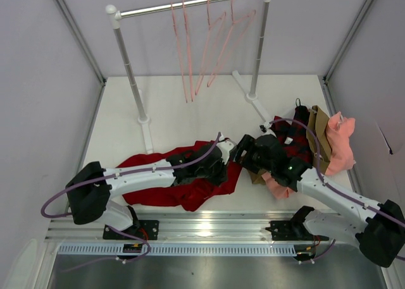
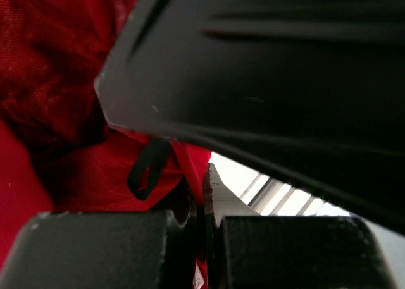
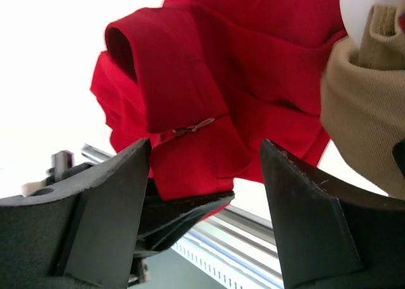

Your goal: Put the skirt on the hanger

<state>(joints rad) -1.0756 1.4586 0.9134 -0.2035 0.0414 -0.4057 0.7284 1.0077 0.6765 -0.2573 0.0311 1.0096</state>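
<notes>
Left hand (image 2: 201, 208) clamped on skirt (image 1: 158, 194) | right hand (image 3: 205, 151) spread wide; gripping nothing

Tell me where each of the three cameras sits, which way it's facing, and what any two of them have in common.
Top external: above and behind the arms, facing down at the clothes rack and skirt; both arms show, left gripper meeting right gripper.
Left wrist: on the left arm, looking past its shut fingers pinching skirt cloth.
Right wrist: on the right arm, looking between its open fingers at a skirt fold and tan cloth.
Shared: both wrist views show the skirt close up.
</notes>
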